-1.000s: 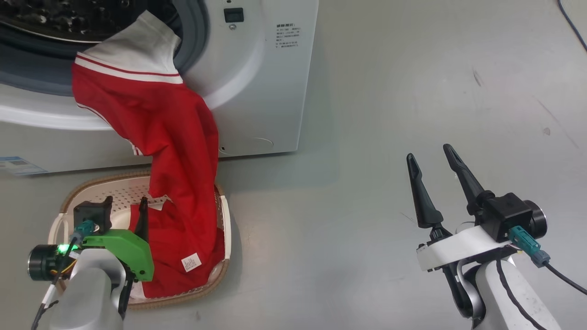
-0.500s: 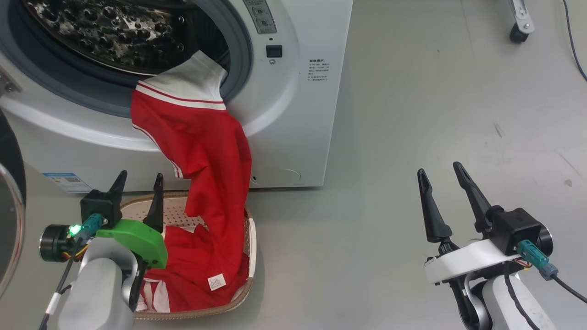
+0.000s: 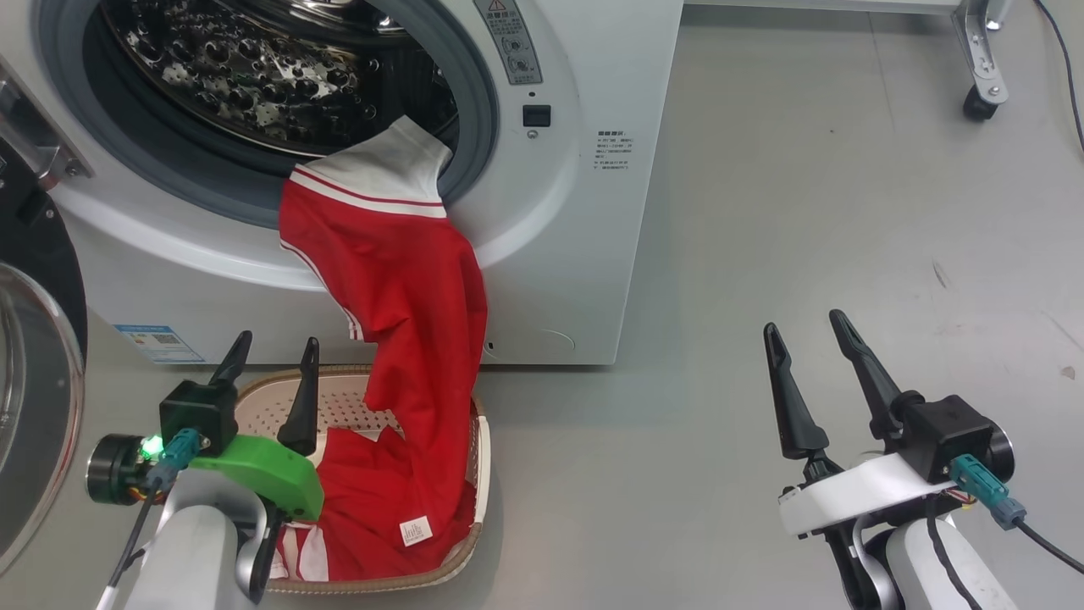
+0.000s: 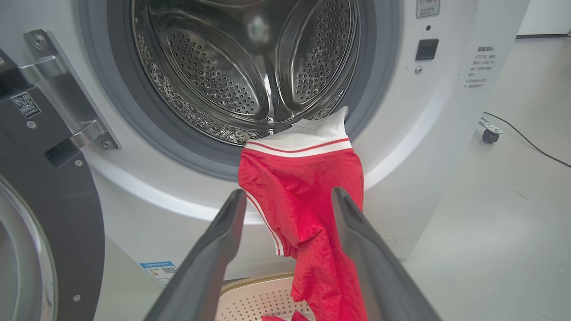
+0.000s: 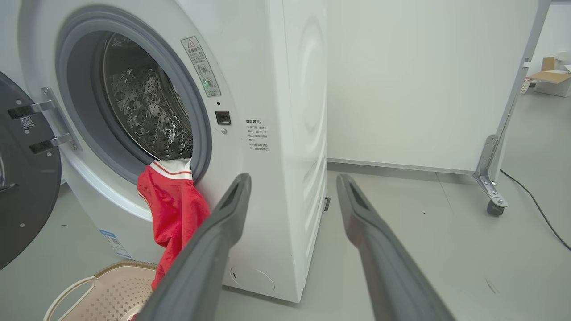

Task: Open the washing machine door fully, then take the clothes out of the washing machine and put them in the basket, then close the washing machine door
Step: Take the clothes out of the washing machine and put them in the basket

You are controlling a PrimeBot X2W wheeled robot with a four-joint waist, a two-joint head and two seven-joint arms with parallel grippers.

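Note:
The washing machine [image 3: 584,212] stands with its steel drum exposed. The washing machine door [image 3: 38,254] is swung open at the far left. The red and white clothes [image 3: 406,296] hang from the drum's lip down into the basket [image 3: 481,457] on the floor, and their lower part lies bunched inside it. My left gripper [image 3: 279,339] is open over the basket's back left, just left of the hanging cloth and holding nothing. In the left wrist view the clothes [image 4: 308,178] show between and beyond the fingers of the left gripper [image 4: 287,192]. My right gripper [image 3: 803,322] is open over bare floor, far right.
A metal frame leg on a caster [image 3: 982,76] and a black cable [image 3: 1063,68] are at the far right of the grey floor. The right wrist view shows the same caster leg [image 5: 490,187], a white wall and a cardboard box [image 5: 553,76].
The head camera has tilted up, so more of the drum and door shows. My left gripper has lifted from inside the basket to above its back rim, still open. The clothes hang as before.

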